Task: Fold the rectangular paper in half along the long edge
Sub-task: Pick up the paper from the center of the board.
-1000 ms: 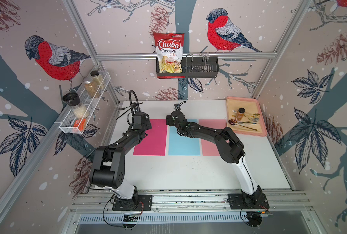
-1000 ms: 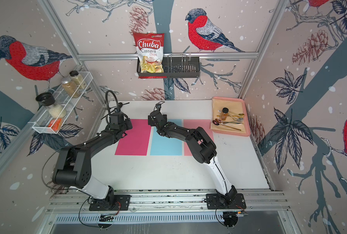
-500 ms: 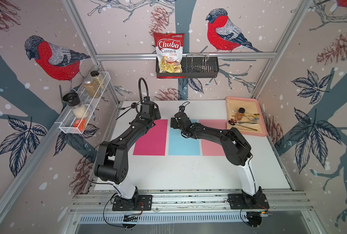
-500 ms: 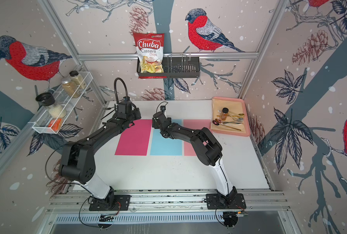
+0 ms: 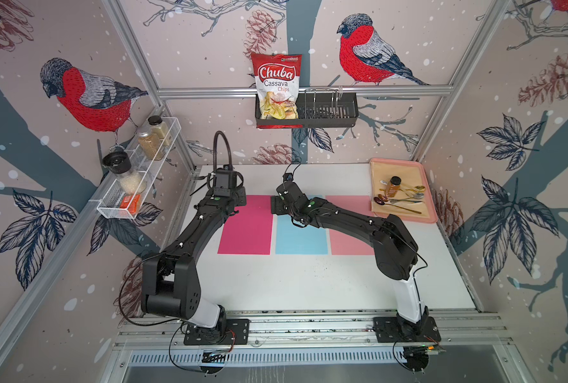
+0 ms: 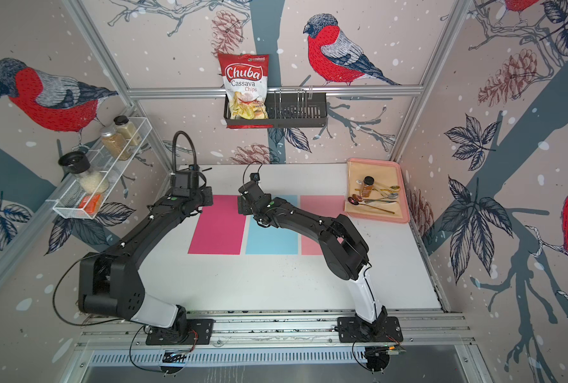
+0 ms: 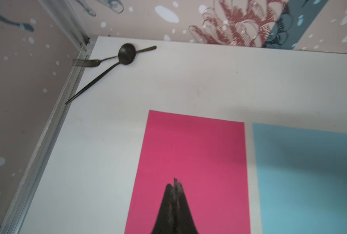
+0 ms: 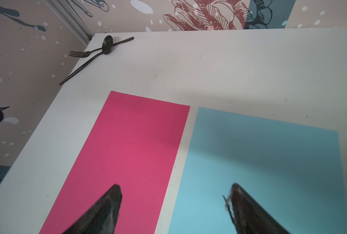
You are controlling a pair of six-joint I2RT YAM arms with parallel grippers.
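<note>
Three rectangular paper sheets lie flat side by side on the white table: magenta, light blue and pale pink. None shows a fold. My left gripper is shut with nothing in it and hangs over the magenta sheet, near its far left corner in a top view. My right gripper is open and straddles the gap between two sheets, one finger over magenta, the other over blue. It sits at their far ends in a top view.
A black spoon and fork lie crossed in the table's far left corner. A pink tray with cutlery and a small bottle sits at the far right. A wire shelf juts from the left wall.
The left arm has risen and turned over the magenta sheet's far end, its cable loop now standing higher. The right wrist has shifted slightly near the magenta-blue gap.
</note>
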